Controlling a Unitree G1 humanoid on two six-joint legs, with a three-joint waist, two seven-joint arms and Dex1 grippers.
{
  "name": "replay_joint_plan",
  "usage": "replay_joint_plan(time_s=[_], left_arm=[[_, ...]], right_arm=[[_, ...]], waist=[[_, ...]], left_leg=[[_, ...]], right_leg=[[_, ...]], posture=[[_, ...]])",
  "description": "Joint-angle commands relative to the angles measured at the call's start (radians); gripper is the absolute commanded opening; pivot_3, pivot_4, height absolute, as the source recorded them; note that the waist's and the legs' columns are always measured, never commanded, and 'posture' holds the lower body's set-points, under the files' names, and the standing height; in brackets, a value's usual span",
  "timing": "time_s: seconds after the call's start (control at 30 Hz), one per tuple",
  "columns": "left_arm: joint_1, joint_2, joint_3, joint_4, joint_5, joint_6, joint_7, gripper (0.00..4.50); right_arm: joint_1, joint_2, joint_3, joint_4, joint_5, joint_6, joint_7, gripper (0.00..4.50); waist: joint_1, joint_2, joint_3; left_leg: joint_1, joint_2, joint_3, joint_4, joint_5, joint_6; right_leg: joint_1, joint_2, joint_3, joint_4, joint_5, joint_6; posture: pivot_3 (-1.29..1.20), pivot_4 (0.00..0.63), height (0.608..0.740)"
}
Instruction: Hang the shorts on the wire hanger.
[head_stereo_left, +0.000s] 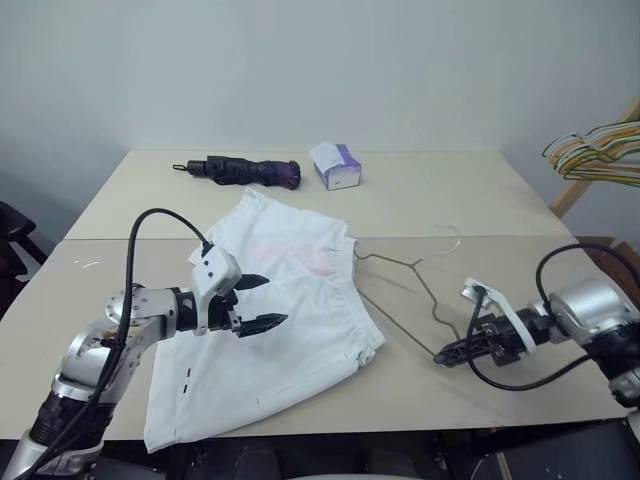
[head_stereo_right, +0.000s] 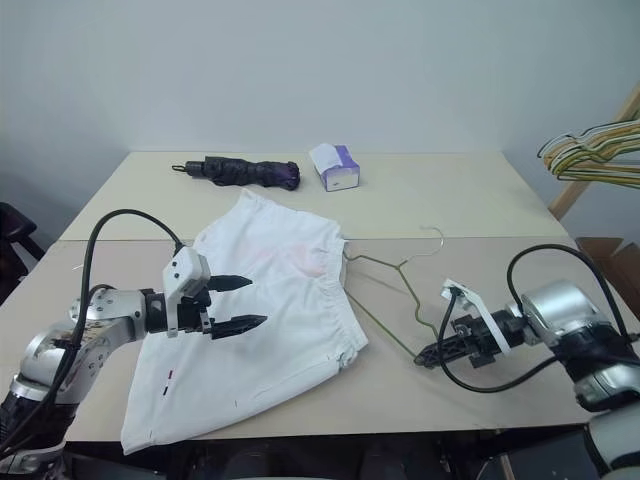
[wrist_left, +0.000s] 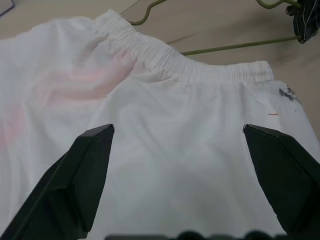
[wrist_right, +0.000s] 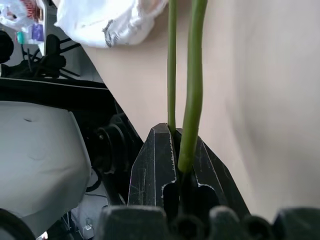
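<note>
You face a plain pale wall (head_stereo_left: 320, 70) behind two beige tables (head_stereo_left: 450, 195) pushed together, a seam running across between them. At your far right a wooden rack (head_stereo_left: 592, 170) leans, holding coloured hangers (head_stereo_left: 595, 150). A dark chair (head_stereo_left: 12, 240) sits at your left edge.

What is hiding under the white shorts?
One end of the wire hanger slips under the waistband edge of the shorts; the covered part can't be seen. The right claw pinches the hanger's other corner. Otherwise, just the table.
</note>
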Motion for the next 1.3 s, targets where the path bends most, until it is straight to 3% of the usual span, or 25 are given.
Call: replay_joint_plan(time_s=[0.03, 0.27, 0.4, 0.57, 0.9, 1.03, 1.17, 1.3], left_arm=[[-0.020, -0.008, 0.006, -0.031, -0.002, -0.016, 0.005, 4.46], [-0.009, -0.013, 0.015, -0.046, -0.004, -0.013, 0.016, 4.46], [0.000, -0.014, 0.012, -0.051, 0.003, -0.015, 0.026, 4.46], [0.006, -0.019, 0.011, -0.057, 0.001, -0.014, 0.032, 4.46], [-0.024, -0.003, 0.032, -0.021, -0.007, -0.034, -0.006, 4.46], [-0.057, 0.011, 0.064, 0.010, -0.032, -0.065, -0.067, 4.46], [-0.111, 0.013, 0.172, 0.030, -0.134, -0.095, -0.138, 4.46], [-0.306, -0.010, 0.243, 0.170, -0.118, -0.125, -0.037, 4.46]], right_arm=[[-0.083, 0.027, 0.049, 0.113, -0.032, -0.072, 0.064, 0.00], [-0.189, 0.090, 0.170, 0.268, -0.029, -0.163, 0.064, 0.00], [-0.270, 0.171, 0.136, 0.447, -0.072, -0.211, 0.064, 0.00], [-0.293, 0.216, 0.050, 0.518, -0.114, -0.259, 0.064, 0.00], [0.015, 0.192, -0.197, 0.012, -0.236, -0.691, -0.249, 0.00], [0.026, 0.198, -0.202, -0.079, -0.331, -0.775, -0.333, 0.00], [0.018, 0.191, -0.173, -0.131, -0.447, -0.877, -0.377, 0.00], [-0.003, 0.201, -0.186, -0.199, -0.450, -0.859, -0.339, 0.00]], waist=[[0.000, 0.000, 0.000], [0.003, 0.000, 0.000], [0.001, 0.001, 0.000], [0.012, 0.001, 0.000], [0.031, 0.001, 0.000], [0.020, 0.002, 0.000], [0.009, 0.001, 0.000], [0.011, 0.001, 0.000]], left_leg=[[0.000, 0.000, 0.000, 0.000, 0.000, 0.000], [-0.001, 0.000, 0.000, 0.000, 0.000, 0.000], [0.000, 0.000, 0.000, 0.000, 0.000, -0.001], [-0.003, 0.000, 0.000, 0.000, 0.001, -0.001], [-0.004, 0.000, 0.000, 0.000, 0.001, -0.002], [-0.004, 0.000, 0.001, 0.000, 0.002, -0.003], [-0.005, 0.000, 0.001, 0.000, 0.001, -0.002], [-0.006, 0.000, 0.000, 0.001, 0.002, -0.002]], right_leg=[[0.000, 0.000, 0.000, 0.000, 0.000, 0.000], [-0.001, 0.000, 0.000, 0.001, 0.000, 0.000], [-0.001, 0.000, 0.000, 0.002, 0.000, 0.000], [-0.003, 0.000, 0.000, 0.002, 0.000, 0.000], [-0.005, 0.000, 0.000, 0.003, 0.000, 0.000], [-0.006, 0.000, 0.000, 0.004, 0.000, 0.000], [-0.006, 0.000, 0.000, 0.003, 0.000, 0.000], [-0.006, 0.000, 0.000, 0.003, 0.000, 0.000]], posture=[[0.08, 0.000, 0.740], [0.10, 0.000, 0.740], [0.10, 0.000, 0.740], [0.11, 0.000, 0.740], [0.06, 0.000, 0.740], [0.05, 0.000, 0.740], [0.05, 0.000, 0.740], [0.07, 0.000, 0.740]])
